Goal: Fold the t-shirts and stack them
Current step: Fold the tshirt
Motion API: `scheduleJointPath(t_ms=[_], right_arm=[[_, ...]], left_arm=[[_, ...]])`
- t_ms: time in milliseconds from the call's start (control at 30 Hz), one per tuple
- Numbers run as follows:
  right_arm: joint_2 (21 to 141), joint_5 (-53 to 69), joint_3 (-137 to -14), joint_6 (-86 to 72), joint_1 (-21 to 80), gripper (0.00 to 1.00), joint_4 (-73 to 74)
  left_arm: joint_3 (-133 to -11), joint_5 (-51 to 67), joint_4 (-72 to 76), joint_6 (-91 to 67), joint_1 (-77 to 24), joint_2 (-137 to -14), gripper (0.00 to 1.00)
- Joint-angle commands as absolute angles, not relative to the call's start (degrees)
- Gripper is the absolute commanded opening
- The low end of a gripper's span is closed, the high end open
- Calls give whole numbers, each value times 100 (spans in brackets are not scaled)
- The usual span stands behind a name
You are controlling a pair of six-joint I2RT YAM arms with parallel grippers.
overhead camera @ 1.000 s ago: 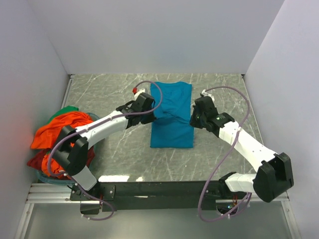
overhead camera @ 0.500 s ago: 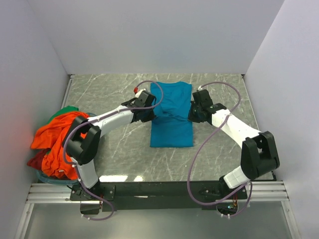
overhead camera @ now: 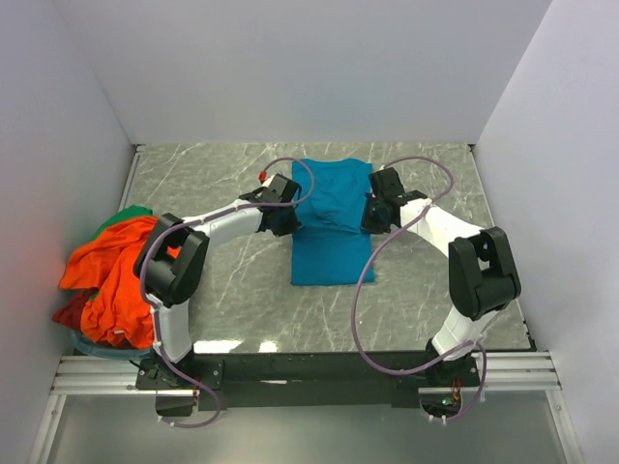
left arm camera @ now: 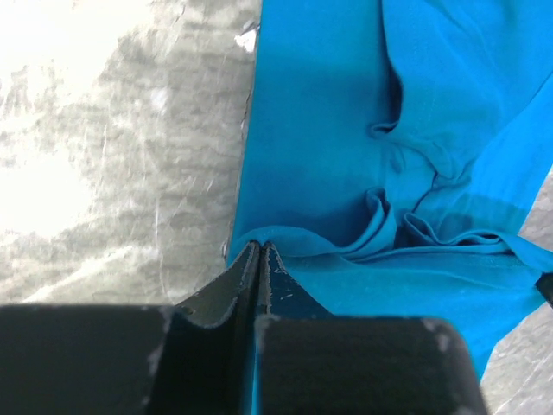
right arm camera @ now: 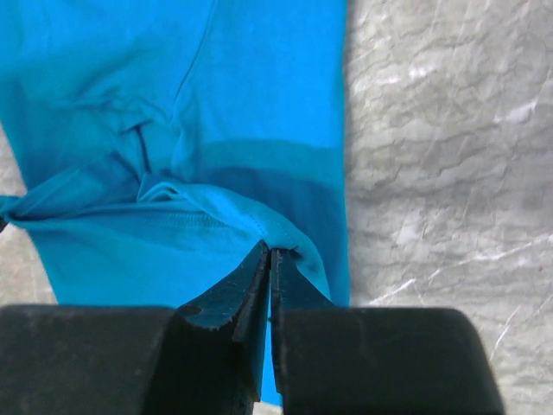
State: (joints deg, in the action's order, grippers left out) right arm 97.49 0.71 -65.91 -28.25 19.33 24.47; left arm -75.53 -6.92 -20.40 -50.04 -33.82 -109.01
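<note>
Left gripper (left arm camera: pixel 260 252) and right gripper (right arm camera: pixel 270 253) were each pinched shut on opposite side edges of the teal t-shirt (overhead camera: pixel 333 256), which lay as a long strip on the grey marbled table (overhead camera: pixel 232 290), well apart from the orange t-shirt (overhead camera: pixel 114 263) heaped at the left.

Shows the teal t-shirt (overhead camera: pixel 334 253) in plain teal blue, unpatterned, with a darker band across the folded layers. Shows the orange t-shirt (overhead camera: pixel 116 261) bright and solid, the red t-shirt (overhead camera: pixel 68 311) deep red, the green t-shirt (overhead camera: pixel 126 215) plain green. Gives the table (overhead camera: pixel 222 184) grey marbling with white veins. Leaves left gripper (left arm camera: pixel 259 251) and right gripper (right arm camera: pixel 270 252) black, arms (overhead camera: pixel 222 225) white with black joints, walls (overhead camera: pixel 290 68) plain white.
</note>
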Motion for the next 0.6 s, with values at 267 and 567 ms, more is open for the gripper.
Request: scheduleJointPath(t_ms=[267,567], right_arm=[[9713,-484,-7207,-2962,1846,68,2610],[8052,-18,-5723,-3102,1837,87,2364]], left_arm=[[-7946,-668,-1890,-4579,-3314,-10487,100],[-6199,-237,-1512,-4983,-3427,-8906,99]])
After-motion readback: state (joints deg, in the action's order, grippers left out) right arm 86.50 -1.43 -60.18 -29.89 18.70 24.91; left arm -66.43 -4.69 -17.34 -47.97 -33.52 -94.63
